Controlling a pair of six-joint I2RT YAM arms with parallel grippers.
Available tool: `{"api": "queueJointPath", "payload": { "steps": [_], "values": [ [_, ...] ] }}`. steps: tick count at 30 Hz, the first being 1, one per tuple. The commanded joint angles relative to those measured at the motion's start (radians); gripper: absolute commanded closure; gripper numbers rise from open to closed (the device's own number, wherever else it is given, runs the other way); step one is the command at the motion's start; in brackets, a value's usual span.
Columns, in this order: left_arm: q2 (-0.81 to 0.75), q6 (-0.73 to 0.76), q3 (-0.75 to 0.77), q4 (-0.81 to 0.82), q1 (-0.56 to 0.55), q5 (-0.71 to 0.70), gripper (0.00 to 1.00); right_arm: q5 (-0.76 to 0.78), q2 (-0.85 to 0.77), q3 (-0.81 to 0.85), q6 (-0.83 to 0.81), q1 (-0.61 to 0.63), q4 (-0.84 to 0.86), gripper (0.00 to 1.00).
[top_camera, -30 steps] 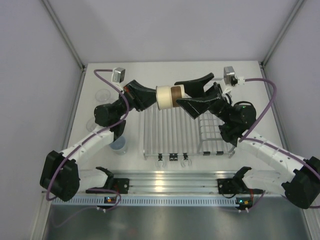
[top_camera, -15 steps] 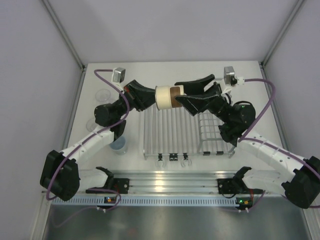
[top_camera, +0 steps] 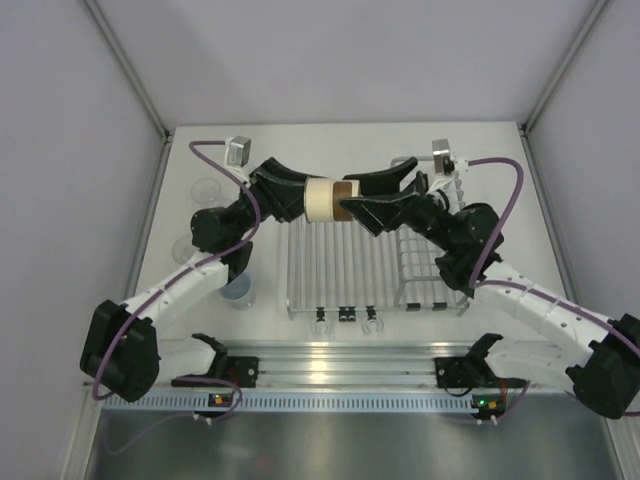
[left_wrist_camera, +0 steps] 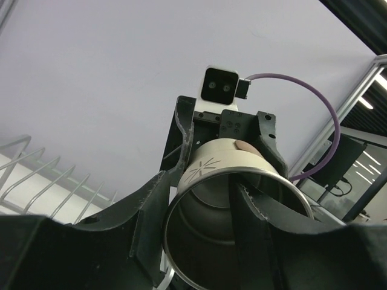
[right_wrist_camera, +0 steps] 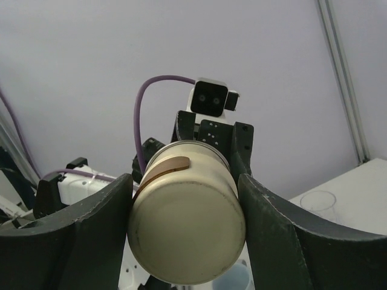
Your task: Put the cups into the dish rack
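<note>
Cup: the tan-and-brown cup (top_camera: 328,200) lies on its side in the air above the flat bars of the dish rack (top_camera: 340,265), between the two claws.
Left claw (top_camera: 300,197): opening at the cup's open rim, one finger inside the mouth and the other outside the wall.
Right claw (top_camera: 353,198): fingers spread along both sides of the cup's closed end; I cannot tell whether they press on it.
Other cups: the pale blue cup (top_camera: 238,290) stands on the table (top_camera: 330,142) left of the rack, and the clear cup (top_camera: 207,188) is farther back.

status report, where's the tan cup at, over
Left gripper opening at tan-and-brown cup, midair near dish rack far edge. Right gripper flanks its base, grip unclear. Rack bars look bare.
</note>
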Motion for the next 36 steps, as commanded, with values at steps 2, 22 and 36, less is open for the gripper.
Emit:
{"api": "queueJointPath", "payload": {
  "steps": [2,22,36],
  "values": [
    [-0.057,0.053,-0.010,0.026,-0.012,-0.008,0.51,0.060,-0.022,-0.013,-0.080,0.011,-0.107,1.00],
    [-0.216,0.236,-0.134,-0.230,-0.012,0.029,0.52,0.212,-0.088,-0.016,-0.200,-0.039,-0.202,1.00],
    [-0.366,0.533,-0.104,-0.692,0.004,-0.022,0.53,0.239,-0.093,0.128,-0.355,-0.096,-0.494,1.00]
  ]
}}
